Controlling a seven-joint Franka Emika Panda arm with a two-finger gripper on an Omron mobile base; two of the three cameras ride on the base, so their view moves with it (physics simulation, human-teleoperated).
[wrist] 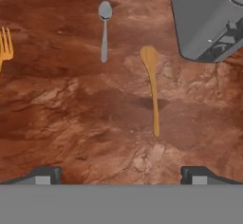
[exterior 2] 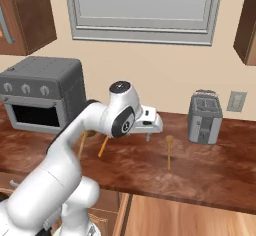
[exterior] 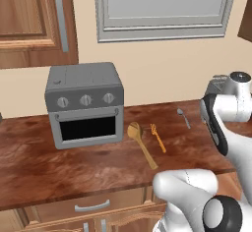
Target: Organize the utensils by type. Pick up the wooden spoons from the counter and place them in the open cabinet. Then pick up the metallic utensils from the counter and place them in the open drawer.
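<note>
Two wooden spoons lie on the dark reddish counter (exterior: 74,162). The larger spoon (exterior: 141,143) rests beside the orange fork (exterior: 157,137), to the right of the toaster oven. The slimmer wooden spoon (wrist: 153,88) lies straight ahead of my gripper (wrist: 121,178) in the hand view, bowl pointing away. A grey metal spoon (wrist: 104,31) lies beyond it to the left, and the fork's tines (wrist: 4,45) show at the left edge. My gripper (exterior 2: 150,129) hangs open above the counter, holding nothing. The cabinet (exterior: 34,19) is at the upper left, and the drawer's tan interior (exterior 2: 190,215) shows below the counter edge.
A grey toaster oven (exterior: 86,103) stands at the back left of the counter. A grey toaster (exterior 2: 205,117) stands at the back right, close to the slim wooden spoon (exterior 2: 169,152). A window (exterior 2: 145,7) fills the wall behind. Another brown cabinet (exterior 2: 247,25) hangs at the far right.
</note>
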